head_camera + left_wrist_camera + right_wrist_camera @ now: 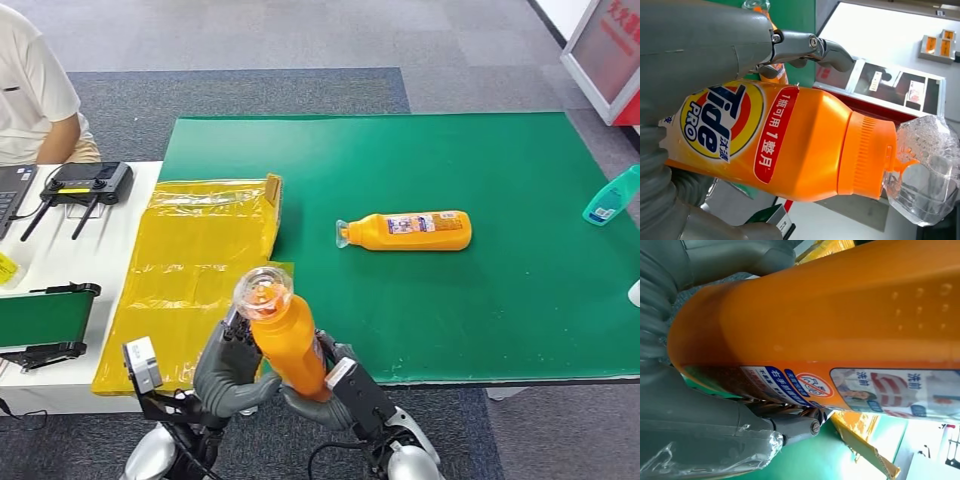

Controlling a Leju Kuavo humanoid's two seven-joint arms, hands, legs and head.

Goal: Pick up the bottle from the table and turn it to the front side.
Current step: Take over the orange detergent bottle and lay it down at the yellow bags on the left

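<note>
Tide detergent bottle is held upright off the near edge of the green mat, gripped low on its body by the right hand: the left hand is open beside one side, the right hand wrapped around the other. Smooth, glossy orange plastic is seen, so slipping while it is turned is judged likely; the flat labelled faces offer the surest hold. A ribbed orange collar and a clear faceted cap top it; the cap is best left untouched. Moderate weight is expected if full. A second orange bottle lies on the mat.
</note>
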